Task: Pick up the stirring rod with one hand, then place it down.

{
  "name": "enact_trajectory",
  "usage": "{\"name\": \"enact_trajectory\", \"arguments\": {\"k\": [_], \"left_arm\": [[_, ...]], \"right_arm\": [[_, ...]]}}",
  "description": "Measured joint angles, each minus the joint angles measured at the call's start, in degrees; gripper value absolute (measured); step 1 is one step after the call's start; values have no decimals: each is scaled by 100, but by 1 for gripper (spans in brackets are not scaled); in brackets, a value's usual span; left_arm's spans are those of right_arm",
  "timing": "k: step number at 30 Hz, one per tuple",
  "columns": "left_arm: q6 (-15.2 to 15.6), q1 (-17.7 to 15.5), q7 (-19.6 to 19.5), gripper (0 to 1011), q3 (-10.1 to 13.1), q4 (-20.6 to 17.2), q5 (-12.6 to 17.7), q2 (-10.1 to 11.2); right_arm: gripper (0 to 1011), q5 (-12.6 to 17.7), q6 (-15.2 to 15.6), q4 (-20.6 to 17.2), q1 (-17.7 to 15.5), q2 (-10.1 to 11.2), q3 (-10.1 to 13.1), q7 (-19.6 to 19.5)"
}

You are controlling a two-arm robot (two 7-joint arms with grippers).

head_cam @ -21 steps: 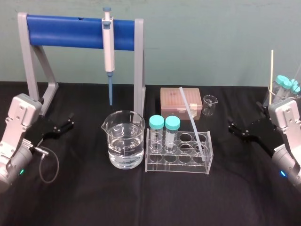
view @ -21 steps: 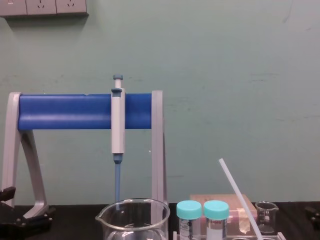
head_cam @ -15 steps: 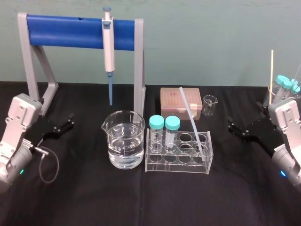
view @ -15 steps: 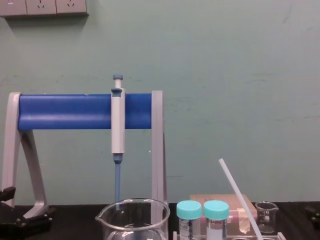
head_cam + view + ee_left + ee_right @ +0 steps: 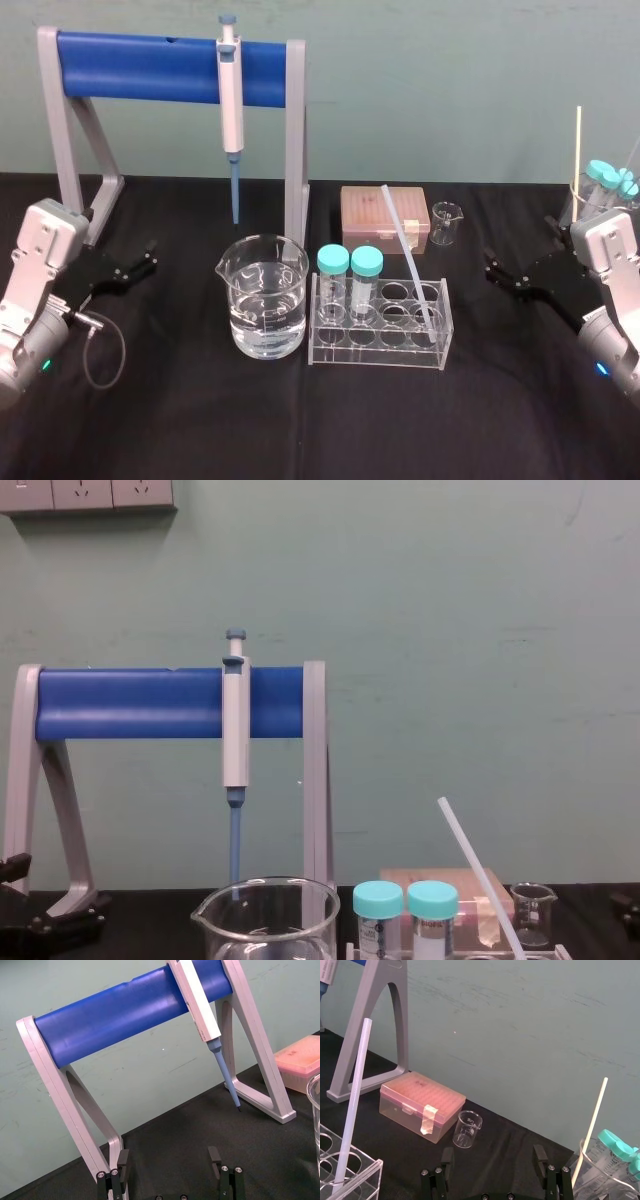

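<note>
- Stirring rod (image 5: 407, 252) leans tilted in the clear rack (image 5: 380, 340) at the middle of the tabletop (image 5: 300, 420).
- Left tool (image 5: 150, 257), near the left edge: fingers spread wide, holding nothing.
- Right tool (image 5: 490, 265), near the right edge: also spread, empty.

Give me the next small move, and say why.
Probably bring the right tool leftward toward the stirring rod: the rod leans untouched in the tube rack, and this open tool sits nearer than the left tool.
</note>
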Motion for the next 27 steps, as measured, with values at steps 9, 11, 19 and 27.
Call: {"name": "enact_trajectory", "arguments": {"k": [9, 11, 19, 27], "left_arm": [[0, 0, 0, 1000, 0, 0, 0, 0], [0, 0, 0, 1000, 0, 0, 0, 0], [0, 0, 0, 1000, 0, 0, 0, 0], [0, 0, 0, 1000, 0, 0, 0, 0]], "right_arm": [[1003, 0, 0, 0, 0, 0, 0, 0], [1003, 0, 0, 0, 0, 0, 0, 0], [1003, 0, 0, 0, 0, 0, 0, 0], [1003, 0, 0, 0, 0, 0, 0, 0]]}}
